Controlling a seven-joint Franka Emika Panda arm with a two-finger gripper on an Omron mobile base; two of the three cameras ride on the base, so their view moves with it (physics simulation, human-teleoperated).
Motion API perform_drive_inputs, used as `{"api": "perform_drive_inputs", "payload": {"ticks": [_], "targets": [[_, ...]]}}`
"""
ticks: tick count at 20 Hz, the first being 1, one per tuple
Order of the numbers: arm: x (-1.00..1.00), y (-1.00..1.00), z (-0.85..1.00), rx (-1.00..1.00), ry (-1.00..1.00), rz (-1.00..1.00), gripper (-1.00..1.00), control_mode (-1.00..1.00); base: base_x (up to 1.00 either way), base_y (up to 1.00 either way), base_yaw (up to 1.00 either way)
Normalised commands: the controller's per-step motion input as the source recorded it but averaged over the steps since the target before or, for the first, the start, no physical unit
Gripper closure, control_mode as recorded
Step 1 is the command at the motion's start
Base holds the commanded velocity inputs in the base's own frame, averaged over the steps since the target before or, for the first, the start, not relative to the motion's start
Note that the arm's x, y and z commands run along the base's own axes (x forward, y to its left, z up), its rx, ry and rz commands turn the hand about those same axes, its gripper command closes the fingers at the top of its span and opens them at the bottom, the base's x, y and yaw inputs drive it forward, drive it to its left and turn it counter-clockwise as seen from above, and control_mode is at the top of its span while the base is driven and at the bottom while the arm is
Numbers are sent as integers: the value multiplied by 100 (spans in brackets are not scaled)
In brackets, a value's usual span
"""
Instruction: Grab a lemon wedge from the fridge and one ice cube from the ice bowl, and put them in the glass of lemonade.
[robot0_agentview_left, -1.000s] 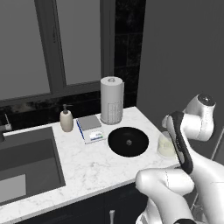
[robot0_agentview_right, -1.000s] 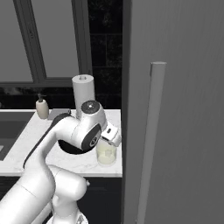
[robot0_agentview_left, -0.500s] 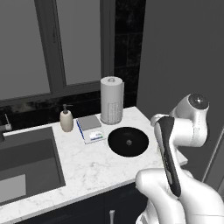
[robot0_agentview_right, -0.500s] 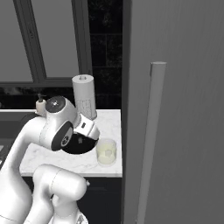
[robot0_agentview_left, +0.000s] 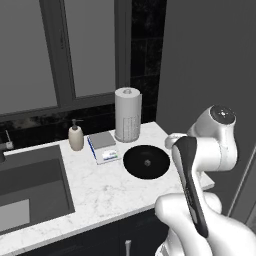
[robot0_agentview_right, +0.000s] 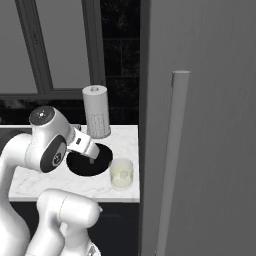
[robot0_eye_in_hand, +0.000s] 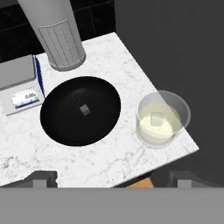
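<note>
Lemonade in the short clear glass tumbler sits near the 3 o'clock corner of the white marble tabletop in our hand view, a pale cube floating in it. At its 9 o'clock, just beside it, lies the shallow round black ice bowl with one small grey cube at its centre. Beyond, toward 12 o'clock, we see the tall white perforated paper-towel roll; a flat grey scale sits at 10 o'clock. The tall dark grey fridge stands shut at the right. Our claw hangs above, spread wide and empty.
</note>
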Motion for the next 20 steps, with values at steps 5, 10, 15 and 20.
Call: {"api": "perform_drive_inputs", "payload": {"ticks": [5, 10, 15, 20], "targets": [[-6, 4, 0, 0, 2, 0, -100, -100, 0, 0, 0], [-3, 0, 0, 0, 0, 0, -100, 100, -58, 0, -1], [0, 0, 0, 0, 0, 0, -100, 100, -97, 0, -12], [0, 0, 0, 0, 0, 0, -100, 100, -46, -16, -5]]}}
